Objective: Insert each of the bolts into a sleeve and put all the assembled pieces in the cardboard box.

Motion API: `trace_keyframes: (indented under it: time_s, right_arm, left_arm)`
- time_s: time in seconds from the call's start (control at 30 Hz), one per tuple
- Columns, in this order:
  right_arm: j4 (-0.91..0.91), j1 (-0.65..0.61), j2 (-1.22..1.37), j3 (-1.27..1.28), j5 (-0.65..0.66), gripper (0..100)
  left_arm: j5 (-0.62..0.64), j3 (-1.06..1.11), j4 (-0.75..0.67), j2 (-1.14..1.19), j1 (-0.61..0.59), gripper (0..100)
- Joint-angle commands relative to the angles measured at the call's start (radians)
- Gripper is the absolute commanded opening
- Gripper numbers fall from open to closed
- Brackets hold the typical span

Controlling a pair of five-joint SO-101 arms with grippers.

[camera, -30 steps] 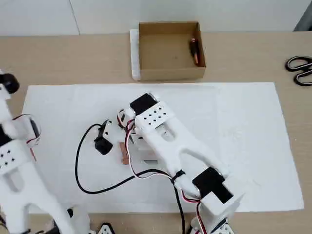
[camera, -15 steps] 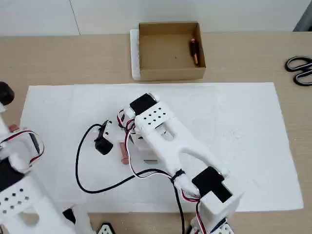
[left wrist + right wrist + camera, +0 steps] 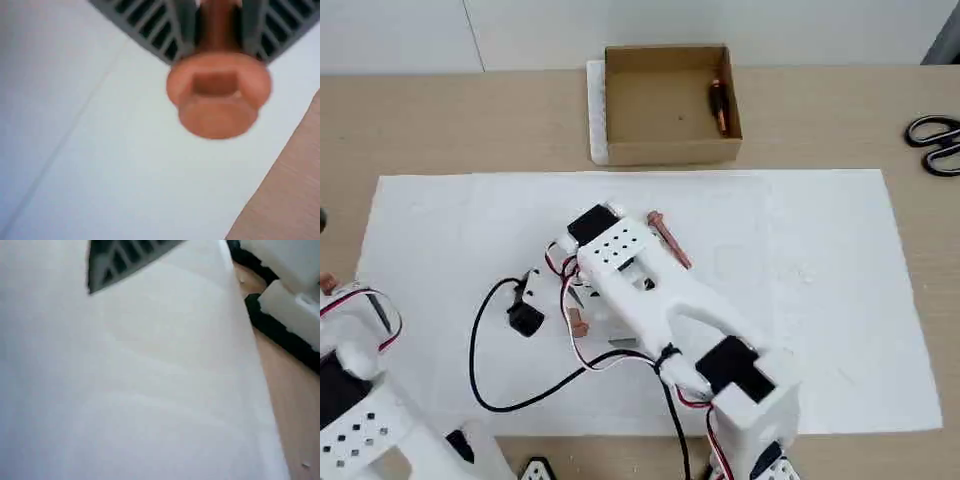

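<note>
My left gripper (image 3: 218, 35) is shut on a copper bolt (image 3: 218, 95), whose flanged head faces the left wrist camera; the grey ribbed fingers (image 3: 150, 20) clamp its shank. In the high view that arm sits at the front left, with the bolt (image 3: 328, 283) over the paper's left edge. My right gripper (image 3: 572, 300) hangs low over the middle of the white paper (image 3: 800, 290), and a short copper piece (image 3: 578, 322) lies at its tip; I cannot tell whether it is held. A longer copper piece (image 3: 668, 240) lies just right of that arm. The cardboard box (image 3: 660, 150) holds one assembled piece (image 3: 719, 105).
Scissors (image 3: 935, 140) lie on the wooden table at the far right. A white pad (image 3: 595, 110) sticks out from under the box's left side. A black cable (image 3: 490, 380) loops over the paper by the right arm. The left arm's base (image 3: 290, 310) stands beyond the paper's edge.
The right arm has swung slightly left and toward the front, uncovering the longer copper piece beside it. The left arm has drawn back toward the front left corner with its bolt.
</note>
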Motion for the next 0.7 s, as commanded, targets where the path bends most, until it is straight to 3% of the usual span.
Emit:
trace_keyframes:
  time_s: [0.0,0.4,0.67]
  right_arm:
    - [-0.005,-0.001,0.038,0.002,0.009,22.3]
    - [-0.051,0.008,0.050,0.002,0.037,22.3]
    - [-0.053,0.093,0.050,0.005,0.051,22.3]
  left_arm:
    - [-0.003,-0.004,-0.025,-0.018,-0.002,1]
    - [-0.003,-0.002,-0.025,-0.018,-0.002,1]
    - [0.002,-0.002,-0.025,-0.018,0.000,1]
